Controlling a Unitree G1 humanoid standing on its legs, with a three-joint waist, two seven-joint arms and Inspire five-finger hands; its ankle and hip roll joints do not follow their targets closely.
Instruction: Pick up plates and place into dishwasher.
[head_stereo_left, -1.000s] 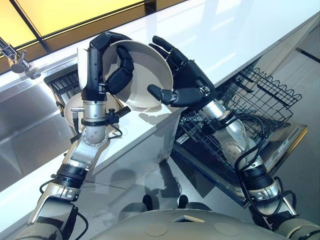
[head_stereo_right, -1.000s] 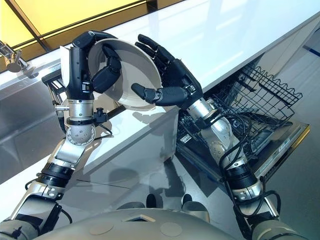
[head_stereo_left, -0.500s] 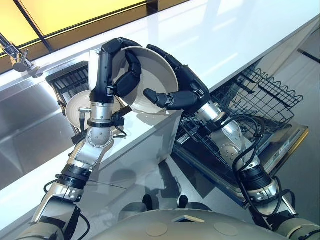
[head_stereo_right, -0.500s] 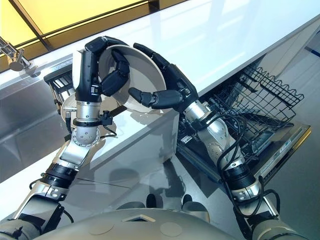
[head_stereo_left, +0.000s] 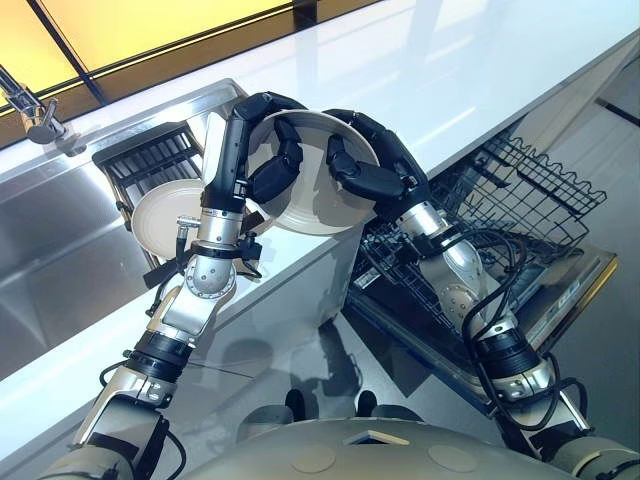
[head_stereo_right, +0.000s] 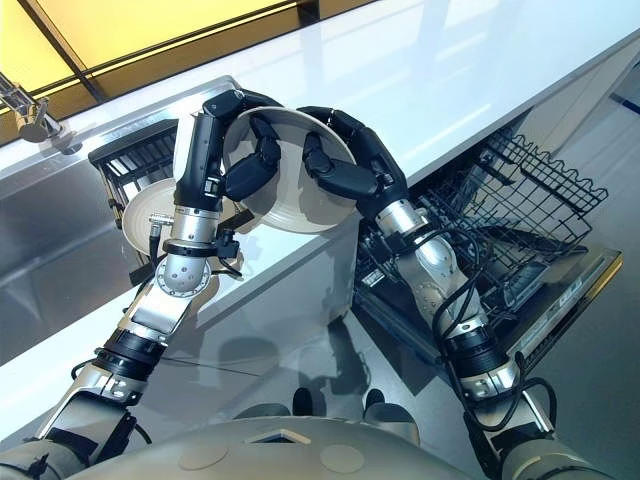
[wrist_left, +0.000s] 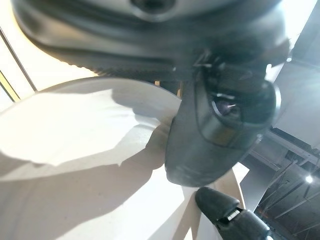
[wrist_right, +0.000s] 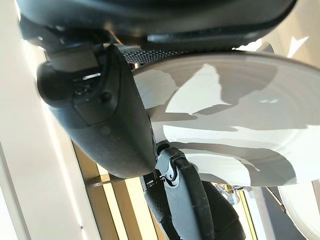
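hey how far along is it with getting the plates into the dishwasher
Nothing shows as loaded yet: no plate is visible in the open dishwasher rack. In hand: one plate held up above the counter, with the left hand and the right hand both curled round it. Left to do: carry it into the rack, then fetch the second plate by the sink.

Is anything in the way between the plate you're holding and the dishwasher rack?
Nothing visible blocks it. Both the left hand and right hand grip the plate above the counter edge; the open rack lies beyond, to the robot's right and lower. The plate must clear that edge on its way down.
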